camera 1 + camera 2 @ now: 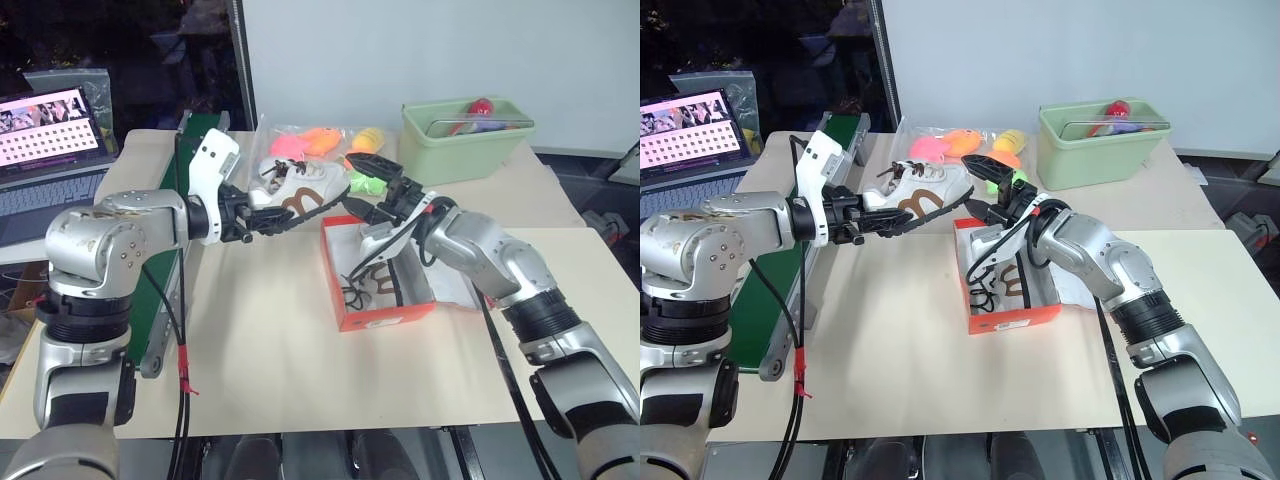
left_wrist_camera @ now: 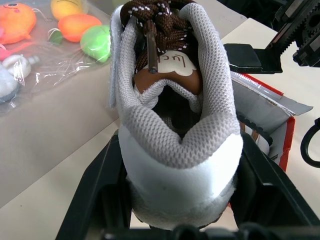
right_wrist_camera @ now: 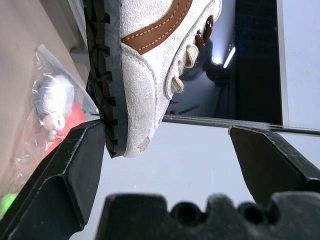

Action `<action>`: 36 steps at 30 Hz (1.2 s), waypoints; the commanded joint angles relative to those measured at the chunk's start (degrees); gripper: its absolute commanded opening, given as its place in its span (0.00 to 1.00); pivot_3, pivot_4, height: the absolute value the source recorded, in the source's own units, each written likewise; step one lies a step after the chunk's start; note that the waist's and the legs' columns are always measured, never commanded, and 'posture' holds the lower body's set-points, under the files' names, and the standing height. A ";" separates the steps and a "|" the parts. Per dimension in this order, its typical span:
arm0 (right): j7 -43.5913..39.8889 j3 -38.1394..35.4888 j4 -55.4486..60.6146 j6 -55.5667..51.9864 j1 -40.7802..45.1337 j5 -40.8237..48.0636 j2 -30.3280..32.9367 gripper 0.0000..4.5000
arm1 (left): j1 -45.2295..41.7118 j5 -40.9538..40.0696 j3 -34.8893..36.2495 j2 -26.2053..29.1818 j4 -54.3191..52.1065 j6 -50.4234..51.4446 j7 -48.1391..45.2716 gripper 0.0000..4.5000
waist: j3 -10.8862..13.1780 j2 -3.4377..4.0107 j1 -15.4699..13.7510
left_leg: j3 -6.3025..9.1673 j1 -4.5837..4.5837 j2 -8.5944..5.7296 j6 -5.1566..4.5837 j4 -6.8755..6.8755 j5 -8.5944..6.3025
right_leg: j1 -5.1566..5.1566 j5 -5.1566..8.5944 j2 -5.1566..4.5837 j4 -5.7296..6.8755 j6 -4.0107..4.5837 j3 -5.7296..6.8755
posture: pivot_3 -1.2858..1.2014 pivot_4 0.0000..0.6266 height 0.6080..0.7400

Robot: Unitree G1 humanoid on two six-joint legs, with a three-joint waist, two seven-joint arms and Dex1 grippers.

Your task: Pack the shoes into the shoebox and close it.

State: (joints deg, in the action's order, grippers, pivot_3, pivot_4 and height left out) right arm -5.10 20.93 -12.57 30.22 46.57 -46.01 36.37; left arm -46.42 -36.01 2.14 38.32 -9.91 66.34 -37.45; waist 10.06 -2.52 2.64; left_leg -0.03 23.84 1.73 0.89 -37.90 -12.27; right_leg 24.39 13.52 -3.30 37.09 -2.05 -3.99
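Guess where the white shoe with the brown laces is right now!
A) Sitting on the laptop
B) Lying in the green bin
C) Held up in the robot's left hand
C: the left hand is shut on the heel of the shoe, holding it up above the table.

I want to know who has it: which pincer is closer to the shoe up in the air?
Left. The left pincer is shut on the shoe at its heel; the right pincer is open at its toe.
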 commanded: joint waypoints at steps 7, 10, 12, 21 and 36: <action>-1.76 -0.45 4.40 1.76 -0.93 1.42 -1.04 1.00 | -2.23 0.63 0.61 0.15 0.48 -1.36 -0.12 0.54 | 0.00 0.00 0.04 | 0.00 0.00 0.00 0.00 0.00 0.00 | 0.00 0.00 0.00 0.00 0.00 0.00 | 0.52 0.24 0.92; -2.52 0.08 4.43 1.66 -0.95 1.12 -2.19 1.00 | -2.52 0.63 0.56 -0.14 0.59 -1.36 0.01 0.54 | 0.00 0.00 0.02 | 0.00 0.00 0.00 0.00 0.00 0.00 | 0.00 0.00 0.00 0.01 0.00 0.00 | 0.52 0.24 0.92; -2.86 0.65 3.86 1.49 -0.43 0.88 -3.37 1.00 | -2.94 0.60 0.47 -0.64 0.80 -1.49 0.19 0.54 | 0.00 0.00 -0.03 | 0.00 0.00 0.00 0.00 -0.01 0.00 | 0.00 0.00 0.00 0.01 0.00 0.00 | 0.52 0.24 0.92; -1.55 2.06 -1.72 1.13 2.63 -1.09 -7.00 1.00 | -3.41 -0.16 0.67 -1.96 -0.29 -0.74 0.59 0.54 | 0.00 0.00 -0.03 | 0.01 -0.01 0.00 0.00 -0.01 0.00 | -0.01 0.00 0.00 0.03 0.00 0.01 | 0.52 0.24 0.92; -1.52 2.07 -3.23 -0.79 3.63 -0.10 -10.28 0.32 | -3.83 0.34 0.52 -2.22 0.47 -1.38 0.94 0.52 | 0.00 0.00 0.07 | 0.01 0.00 0.00 0.00 -0.01 0.00 | -0.01 -0.01 0.00 0.05 0.01 0.01 | 0.52 0.24 0.92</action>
State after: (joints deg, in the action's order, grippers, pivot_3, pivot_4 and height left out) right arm -6.86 24.22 -18.59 29.98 49.18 -47.74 26.68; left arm -48.88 -35.77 1.88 35.97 -8.19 66.31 -36.39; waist 10.06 -2.52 2.71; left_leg -0.02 23.84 1.73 0.89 -37.91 -12.27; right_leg 24.38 13.51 -3.31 37.13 -2.04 -3.98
